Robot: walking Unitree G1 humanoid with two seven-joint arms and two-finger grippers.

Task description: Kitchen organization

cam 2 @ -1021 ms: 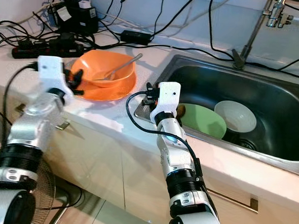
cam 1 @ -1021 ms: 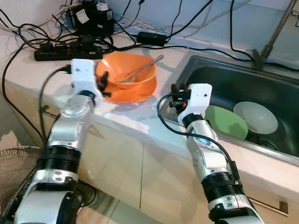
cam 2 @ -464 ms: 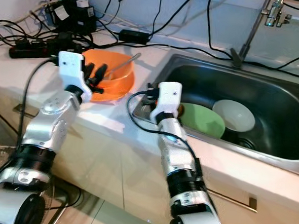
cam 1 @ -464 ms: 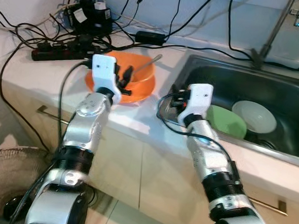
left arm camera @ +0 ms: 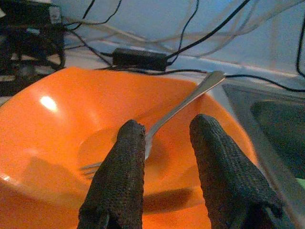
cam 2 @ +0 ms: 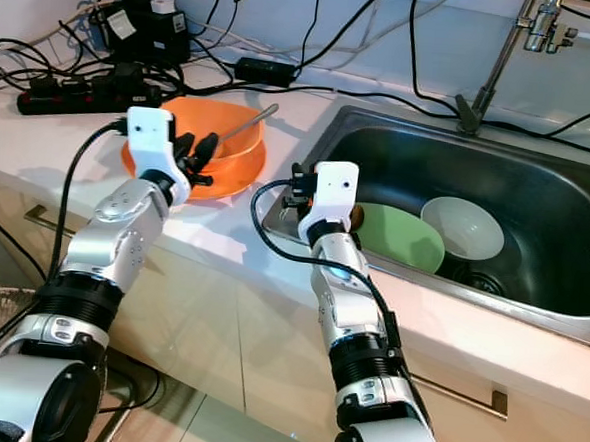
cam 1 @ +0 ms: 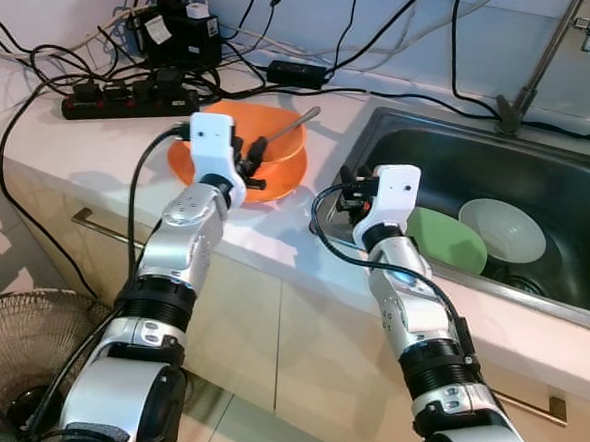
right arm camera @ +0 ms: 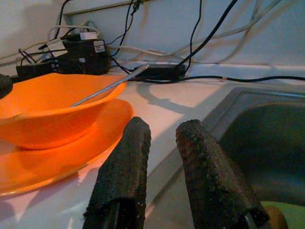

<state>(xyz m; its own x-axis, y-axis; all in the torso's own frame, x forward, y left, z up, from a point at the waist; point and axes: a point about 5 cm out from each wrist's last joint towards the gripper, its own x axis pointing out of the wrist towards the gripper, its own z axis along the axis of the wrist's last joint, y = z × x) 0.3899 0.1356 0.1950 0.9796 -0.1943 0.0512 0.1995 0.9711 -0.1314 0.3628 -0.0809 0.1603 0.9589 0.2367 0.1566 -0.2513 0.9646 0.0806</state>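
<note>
In the head views, the orange bowl with a fork in it sits on an orange plate upper left of centre on the tabletop, the left tool at its near rim, while the right tool hovers at the sink edge, mid-frame. The left wrist view shows that tool's fingers slightly parted, empty, over the bowl's rim. In the right wrist view, the right tool's fingers are slightly parted and hold nothing, with the bowl at left.

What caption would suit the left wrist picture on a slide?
Left gripper, jaws open, poised over an orange bowl holding a fork, beside the sink.
</note>
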